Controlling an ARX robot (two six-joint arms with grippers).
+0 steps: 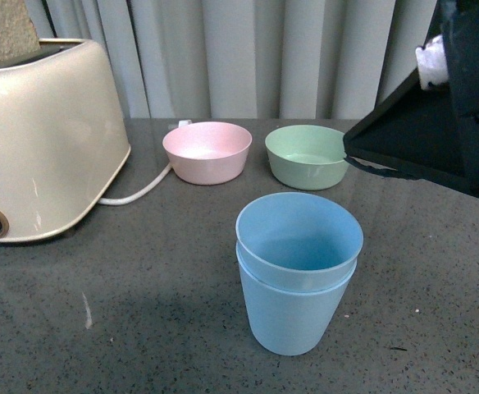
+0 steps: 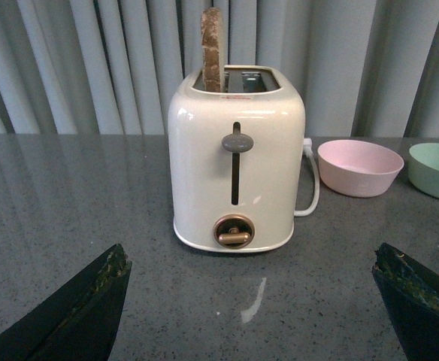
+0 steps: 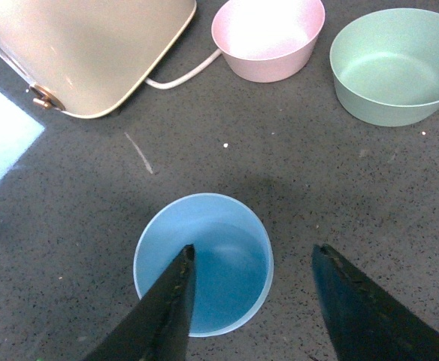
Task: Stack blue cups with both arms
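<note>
The two blue cups (image 1: 298,271) stand nested, one inside the other, upright on the dark grey table near its front middle. In the right wrist view the stack (image 3: 203,263) shows from above. My right gripper (image 3: 251,259) hangs open above it, one finger over the cup's mouth and the other past its rim, holding nothing. In the front view the right arm (image 1: 436,131) is raised at the upper right, clear of the cups. My left gripper (image 2: 253,278) is open and empty, low over the table, facing the toaster. The cups are out of the left wrist view.
A cream toaster (image 1: 34,139) with a slice of bread stands at the left, its white cord (image 1: 137,193) trailing right. A pink bowl (image 1: 207,151) and a green bowl (image 1: 307,155) sit behind the cups. Grey curtains hang at the back.
</note>
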